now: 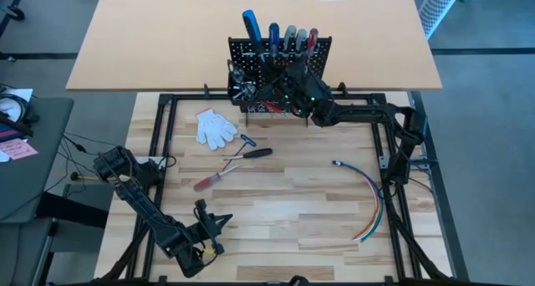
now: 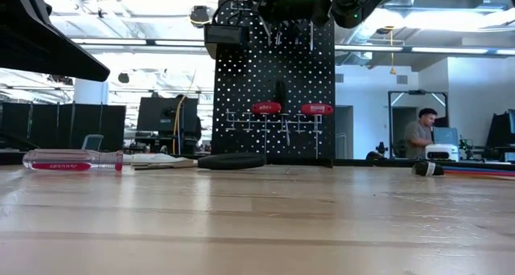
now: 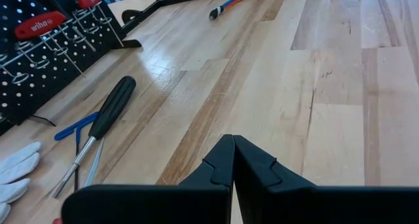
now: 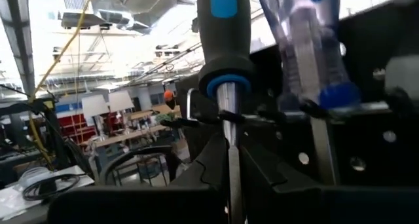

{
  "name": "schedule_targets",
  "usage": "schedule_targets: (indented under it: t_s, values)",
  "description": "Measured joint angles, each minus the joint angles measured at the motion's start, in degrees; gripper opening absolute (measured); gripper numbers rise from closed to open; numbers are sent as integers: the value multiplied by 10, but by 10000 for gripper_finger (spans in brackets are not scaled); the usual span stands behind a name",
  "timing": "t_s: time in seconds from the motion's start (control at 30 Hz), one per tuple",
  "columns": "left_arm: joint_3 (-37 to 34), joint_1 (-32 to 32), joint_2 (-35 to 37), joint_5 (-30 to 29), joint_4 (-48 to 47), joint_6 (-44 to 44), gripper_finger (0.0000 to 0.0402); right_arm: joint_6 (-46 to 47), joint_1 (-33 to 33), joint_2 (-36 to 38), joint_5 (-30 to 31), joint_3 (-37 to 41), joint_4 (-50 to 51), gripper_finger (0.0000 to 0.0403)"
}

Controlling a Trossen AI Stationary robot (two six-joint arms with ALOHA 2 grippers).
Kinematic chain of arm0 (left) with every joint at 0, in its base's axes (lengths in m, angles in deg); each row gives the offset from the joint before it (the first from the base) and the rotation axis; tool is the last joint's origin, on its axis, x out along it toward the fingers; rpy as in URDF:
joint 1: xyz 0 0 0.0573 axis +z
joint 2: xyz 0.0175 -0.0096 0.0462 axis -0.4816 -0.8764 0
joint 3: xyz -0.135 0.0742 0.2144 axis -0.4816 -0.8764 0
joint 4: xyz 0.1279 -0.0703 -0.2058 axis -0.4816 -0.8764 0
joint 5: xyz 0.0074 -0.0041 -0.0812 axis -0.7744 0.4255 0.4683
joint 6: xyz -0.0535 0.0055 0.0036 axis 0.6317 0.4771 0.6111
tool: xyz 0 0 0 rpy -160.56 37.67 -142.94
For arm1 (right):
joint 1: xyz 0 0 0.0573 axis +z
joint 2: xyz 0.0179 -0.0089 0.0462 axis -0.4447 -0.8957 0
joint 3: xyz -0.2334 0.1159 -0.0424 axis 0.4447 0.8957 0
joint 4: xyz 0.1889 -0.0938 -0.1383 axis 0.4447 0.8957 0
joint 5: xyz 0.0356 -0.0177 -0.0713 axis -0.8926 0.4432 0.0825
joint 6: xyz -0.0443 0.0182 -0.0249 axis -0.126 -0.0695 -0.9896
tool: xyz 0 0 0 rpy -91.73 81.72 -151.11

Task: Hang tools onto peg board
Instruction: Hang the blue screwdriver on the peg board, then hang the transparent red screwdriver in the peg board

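A black peg board dotted with pale holes is seen. Red T-handle drivers are hung on it. A grey screwdriver with a blue band is seen above the right tool. The bench is light striped wood; white gloves lie there.

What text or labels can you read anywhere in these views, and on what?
"wiha": white letters on the red tool handle hanging on the peg board, left wrist view.
Print on the clear red-cored screwdriver handle lying on the table: too small to read.
Red mark at the peg board's base, high view: unreadable.
Pink note on the side desk: too blurred to read.
Nothing else legible.
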Motion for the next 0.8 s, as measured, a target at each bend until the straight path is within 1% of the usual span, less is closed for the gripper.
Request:
schedule_targets:
  t_s: [0.23, 0.37, 0.53, 0.7, 0.8]
  values:
    - [0, 0, 0, 0, 0, 0, 0, 16, -3, 1, 4, -1, 49, 45]
    - [0, 0, 0, 0, 0, 0, 0, 18, -4, 0, 5, -1, 86, 69]
    - [0, 0, 0, 1, 0, 0, 0, 1, -3, 0, -5, 0, 124, 130]
    - [0, 0, 0, 2, 0, 0, 0, -6, -1, 2, -47, 0, 165, 203]
    - [0, 0, 0, 2, 0, 0, 0, -14, 6, 2, -48, 0, 167, 231]
